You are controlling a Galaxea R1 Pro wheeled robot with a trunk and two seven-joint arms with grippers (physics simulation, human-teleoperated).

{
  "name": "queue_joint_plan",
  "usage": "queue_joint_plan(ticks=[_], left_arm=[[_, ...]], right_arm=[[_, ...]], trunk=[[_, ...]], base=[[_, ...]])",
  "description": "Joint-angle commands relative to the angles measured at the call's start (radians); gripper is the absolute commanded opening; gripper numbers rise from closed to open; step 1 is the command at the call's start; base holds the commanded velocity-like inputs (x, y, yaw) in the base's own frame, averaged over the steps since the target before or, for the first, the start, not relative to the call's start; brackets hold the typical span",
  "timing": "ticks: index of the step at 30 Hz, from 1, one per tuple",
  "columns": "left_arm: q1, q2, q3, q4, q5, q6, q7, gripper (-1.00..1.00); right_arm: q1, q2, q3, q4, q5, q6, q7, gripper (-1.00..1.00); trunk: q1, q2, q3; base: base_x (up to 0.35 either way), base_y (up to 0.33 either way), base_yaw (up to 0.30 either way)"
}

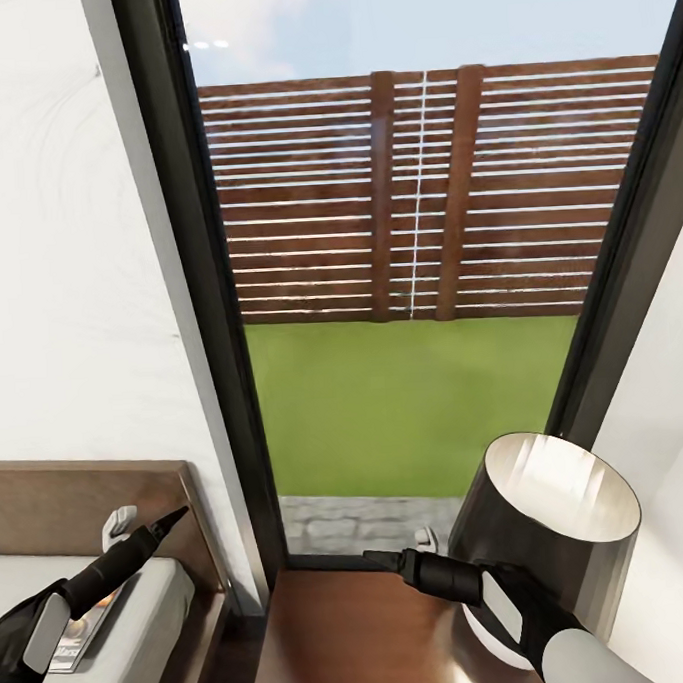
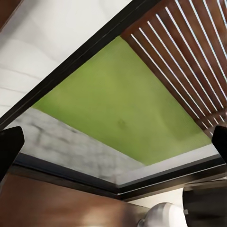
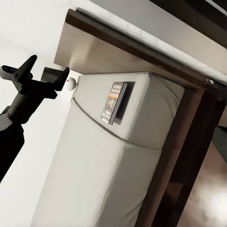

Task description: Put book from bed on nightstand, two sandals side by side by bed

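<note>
The book [image 3: 115, 103], a thin dark paperback, lies on the pale grey mattress of the bed [image 3: 104, 165] close to the dark wood headboard [image 3: 118, 52]. In the head view the book [image 1: 84, 633] peeks out from under my left arm. My left gripper [image 1: 146, 520] hovers above the mattress near the headboard, past the book, open and holding nothing; the right wrist view shows this left gripper [image 3: 45, 71] with its fingers spread. My right gripper [image 1: 403, 551] hangs over the nightstand [image 1: 367, 631] beside the lamp, its jaws unclear. The sandals are out of view.
A lamp with a dark cylindrical shade [image 1: 551, 516] stands on the nightstand at the right. A tall dark-framed window [image 1: 209, 288] rises right behind it, with grass and a slatted brown fence outside. White walls flank the window.
</note>
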Motion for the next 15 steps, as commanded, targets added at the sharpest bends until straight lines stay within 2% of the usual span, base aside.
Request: queue_joint_plan(ticks=[1, 10, 12, 15], left_arm=[[-0.001, 0.0, 0.001, 0.0, 0.006, 0.008, -0.002, 1.0], [-0.001, 0.003, 0.005, 0.006, 0.008, 0.012, -0.004, 1.0], [-0.001, 0.016, 0.008, 0.023, 0.008, 0.014, -0.006, 1.0], [-0.001, 0.058, 0.009, 0.063, 0.008, 0.015, -0.008, 1.0]], right_arm=[[-0.001, 0.0, -0.001, 0.0, -0.005, 0.009, 0.001, 1.0], [-0.001, 0.0, -0.001, 0.0, -0.007, 0.009, 0.001, 1.0], [-0.001, 0.0, -0.001, 0.0, -0.009, 0.009, 0.001, 1.0], [-0.001, 0.0, -0.001, 0.0, -0.01, 0.009, 0.001, 1.0]], trunk=[[0.0, -0.001, -0.001], [0.0, -0.001, -0.001], [0.0, -0.001, -0.001], [0.0, -0.001, -0.001]], base=[[0.0, 0.0, 0.0], [0.0, 0.0, 0.0], [0.0, 0.0, 0.0], [0.0, 0.0, 0.0]])
